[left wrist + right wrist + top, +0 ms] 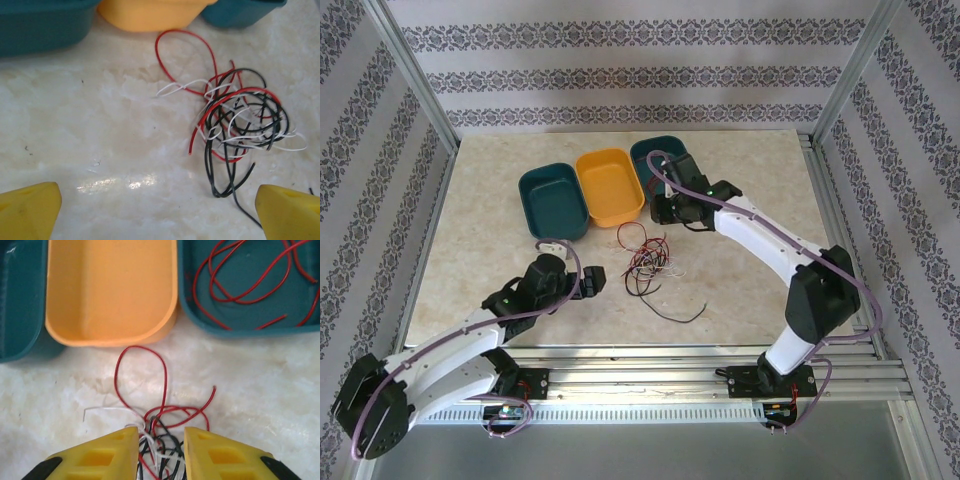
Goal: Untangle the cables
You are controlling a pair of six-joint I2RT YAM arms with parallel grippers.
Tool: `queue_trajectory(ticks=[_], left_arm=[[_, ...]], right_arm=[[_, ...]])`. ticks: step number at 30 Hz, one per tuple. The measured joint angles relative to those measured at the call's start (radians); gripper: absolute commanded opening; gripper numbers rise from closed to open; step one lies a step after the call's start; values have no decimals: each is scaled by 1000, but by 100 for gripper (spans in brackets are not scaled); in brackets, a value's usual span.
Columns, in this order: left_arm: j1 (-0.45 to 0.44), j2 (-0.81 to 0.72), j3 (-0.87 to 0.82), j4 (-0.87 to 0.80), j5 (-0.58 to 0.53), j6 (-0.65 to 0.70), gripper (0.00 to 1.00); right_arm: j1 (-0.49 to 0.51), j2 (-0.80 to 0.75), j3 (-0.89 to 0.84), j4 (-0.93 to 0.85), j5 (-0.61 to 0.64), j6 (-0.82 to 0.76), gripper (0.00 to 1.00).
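1. The cables (645, 262), red, black and white, lie tangled on the table (480, 250), just near of the yellow tray (610, 185).
2. One dark wire (685, 316) trails from the tangle toward the near right.
3. Loose red wires (240, 290) lie in the right teal tray (642, 152); the left teal tray (552, 200) stands left of the yellow one.
4. The left gripper (157, 192) sits near-left of the tangle, jaws spread wide, holding nothing.
5. The right gripper (160, 435) is over the tangle's far edge, jaws narrow with a gap; wires show between them, seemingly unpinched.
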Motion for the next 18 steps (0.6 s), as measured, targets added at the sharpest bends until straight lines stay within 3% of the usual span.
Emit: queue_trajectory(ticks=[8, 18], left_arm=[[0, 130, 7, 67, 71, -12, 99], [0, 173, 25, 86, 101, -26, 99]], right_arm=[[74, 6, -22, -54, -11, -49, 24], [82, 124, 8, -169, -16, -128, 28]])
